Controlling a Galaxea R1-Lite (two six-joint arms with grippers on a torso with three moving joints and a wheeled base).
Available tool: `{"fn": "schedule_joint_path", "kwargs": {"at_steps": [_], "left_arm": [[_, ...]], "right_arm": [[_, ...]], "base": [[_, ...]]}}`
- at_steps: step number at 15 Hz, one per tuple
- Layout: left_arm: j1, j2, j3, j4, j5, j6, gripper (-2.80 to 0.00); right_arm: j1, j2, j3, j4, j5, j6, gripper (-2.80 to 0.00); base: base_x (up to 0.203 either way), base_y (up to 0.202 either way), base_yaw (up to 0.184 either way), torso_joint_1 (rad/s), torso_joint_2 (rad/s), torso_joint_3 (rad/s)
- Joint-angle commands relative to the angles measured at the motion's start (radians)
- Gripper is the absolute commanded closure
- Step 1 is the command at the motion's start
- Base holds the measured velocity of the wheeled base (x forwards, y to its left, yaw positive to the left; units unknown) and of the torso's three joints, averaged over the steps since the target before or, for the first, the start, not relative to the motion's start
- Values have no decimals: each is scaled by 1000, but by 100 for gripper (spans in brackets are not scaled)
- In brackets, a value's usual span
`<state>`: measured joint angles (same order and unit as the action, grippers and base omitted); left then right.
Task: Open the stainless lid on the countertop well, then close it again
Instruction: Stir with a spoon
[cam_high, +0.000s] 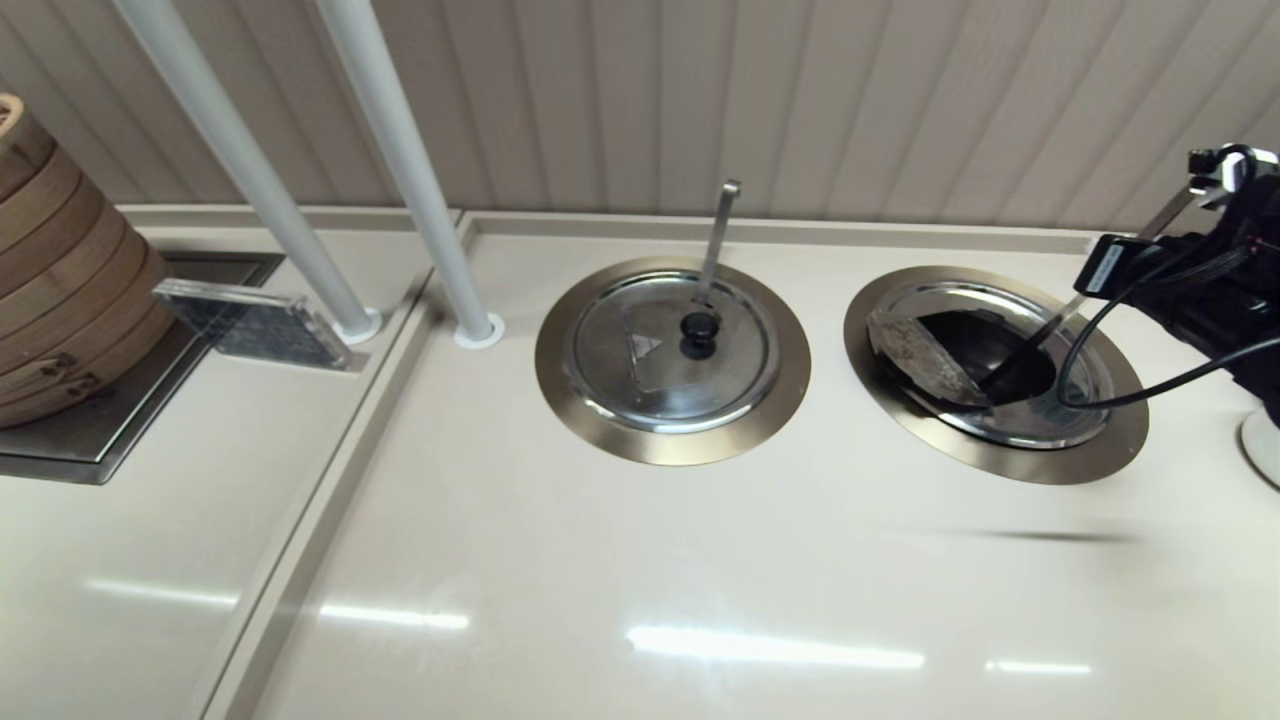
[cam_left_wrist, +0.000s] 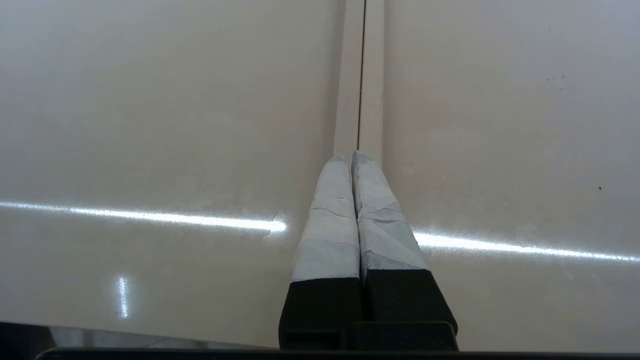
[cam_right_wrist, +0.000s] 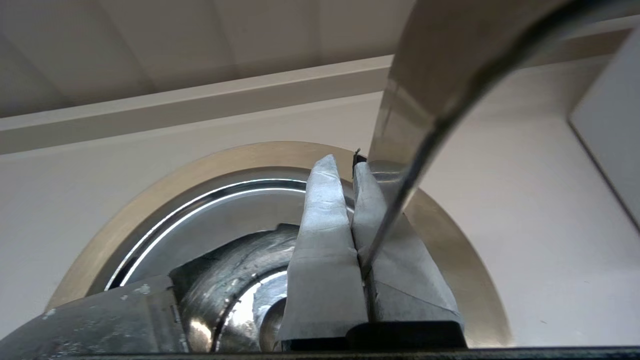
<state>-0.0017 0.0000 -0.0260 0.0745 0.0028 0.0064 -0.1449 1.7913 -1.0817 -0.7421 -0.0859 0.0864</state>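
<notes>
The stainless lid (cam_high: 920, 355) on the right countertop well has its wedge flap folded open to the left, dull underside up, over a dark opening. Its knob is hidden. The bronze collar (cam_high: 1120, 440) rings it. My right arm (cam_high: 1230, 290) reaches in from the right. In the right wrist view my right gripper (cam_right_wrist: 345, 165) is low over the collar (cam_right_wrist: 150, 175), with the flap (cam_right_wrist: 100, 325) close by. It is shut, and the thin edge of the flat steel ladle handle (cam_right_wrist: 425, 75) runs into the seam between its fingers. My left gripper (cam_left_wrist: 350, 156) is shut over a counter seam.
A like closed lid (cam_high: 640, 370) with a black knob (cam_high: 700, 328) and a ladle handle (cam_high: 718, 240) covers the middle well. Two white posts (cam_high: 400, 170) rise at the back left. Stacked bamboo steamers (cam_high: 60, 280) and a clear block (cam_high: 250, 320) are far left. A white object (cam_high: 1265, 450) sits at the right edge.
</notes>
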Motion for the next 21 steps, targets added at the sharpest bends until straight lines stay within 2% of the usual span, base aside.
{"fn": "schedule_joint_path", "kwargs": {"at_steps": [1,7,12,13,14,21], "left_arm": [[0,0,0,1,0,0,0],[0,0,0,1,0,0,0],[0,0,0,1,0,0,0],[0,0,0,1,0,0,0],[0,0,0,1,0,0,0],[0,0,0,1,0,0,0]], "right_arm": [[27,55,-32,1,-13,1,0],[46,173,-181,37,-105,-8,0],[48,171,-207,49,-133,-6,0],[47,164,-205,49,-136,-7,-224],[47,156,-204,50,-137,-5,-280],[47,161,-208,49,-133,-7,-280]], "base": [[0,0,0,0,0,0],[0,0,0,0,0,0],[0,0,0,0,0,0],[0,0,0,0,0,0],[0,0,0,0,0,0],[0,0,0,0,0,0]]}}
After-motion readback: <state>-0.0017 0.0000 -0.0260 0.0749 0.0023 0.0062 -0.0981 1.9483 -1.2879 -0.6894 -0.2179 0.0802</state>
